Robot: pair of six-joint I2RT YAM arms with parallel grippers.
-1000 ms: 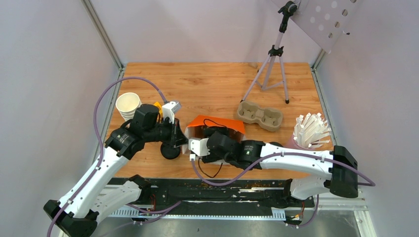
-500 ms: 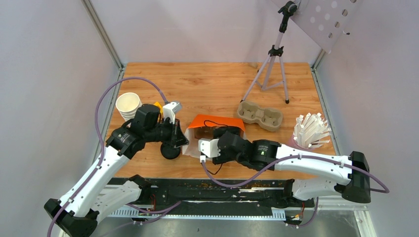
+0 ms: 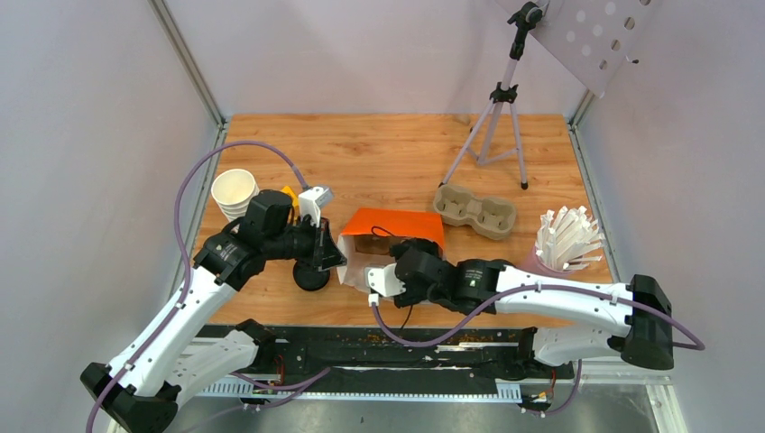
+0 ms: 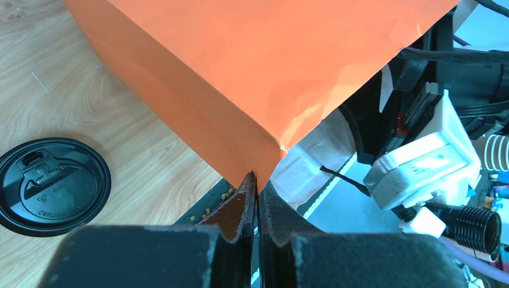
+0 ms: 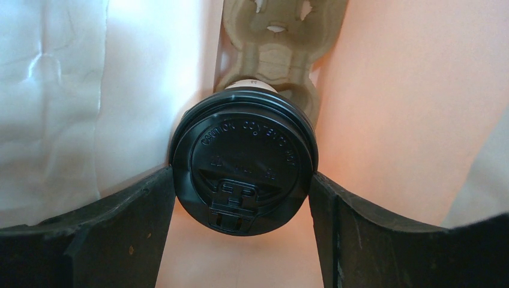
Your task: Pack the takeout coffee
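Right gripper (image 5: 242, 180) has drawn back, clamping 1 lidded cup (image 5: 243, 150) inside the bag (image 4: 240, 72); left gripper (image 4: 257, 180) pinches its corner open.

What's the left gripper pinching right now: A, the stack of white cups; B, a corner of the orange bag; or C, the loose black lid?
B: the left gripper is shut on a folded corner of the orange bag.
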